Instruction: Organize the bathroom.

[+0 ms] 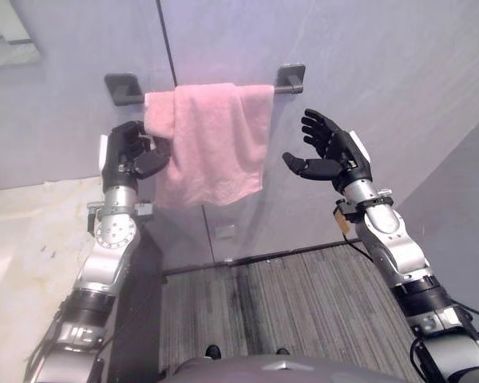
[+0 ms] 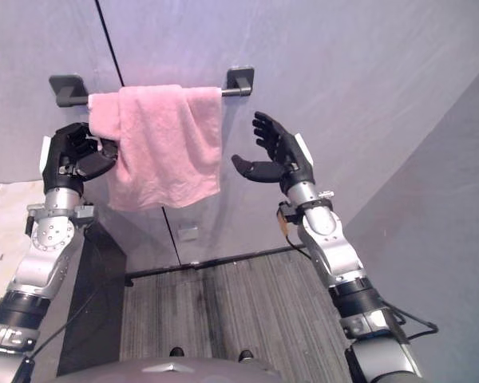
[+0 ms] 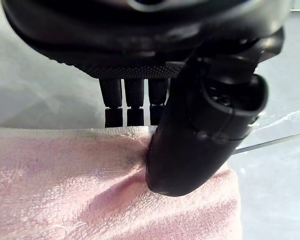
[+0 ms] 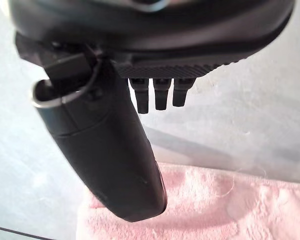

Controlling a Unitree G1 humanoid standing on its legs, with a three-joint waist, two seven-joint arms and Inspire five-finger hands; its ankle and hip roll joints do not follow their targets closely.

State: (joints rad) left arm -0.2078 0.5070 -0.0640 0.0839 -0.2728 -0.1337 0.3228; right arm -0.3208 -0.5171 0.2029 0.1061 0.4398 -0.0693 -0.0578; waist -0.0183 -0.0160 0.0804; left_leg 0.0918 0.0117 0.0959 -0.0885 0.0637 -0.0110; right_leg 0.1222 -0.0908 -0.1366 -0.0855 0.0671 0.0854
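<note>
A pink towel (image 1: pixel 211 144) hangs over the wall rail (image 1: pixel 287 86). The left robot hand (image 1: pixel 134 153) pinches its nine-o'clock edge; the right robot hand (image 1: pixel 329 152), spread, hovers at three o'clock.

The towel (image 1: pixel 210 144) covers the middle length of the towel bar (image 1: pixel 283 88); only the bar's short exposed end and the two wall mounts remain visible. The left hand (image 1: pixel 133 152) hides the towel edge beneath its curled fingers and thumb. In the left wrist view, the towel extends past the frame edges. In the right wrist view, the towel beyond the right hand (image 4: pixel 110 165) is likewise cut off.
</note>
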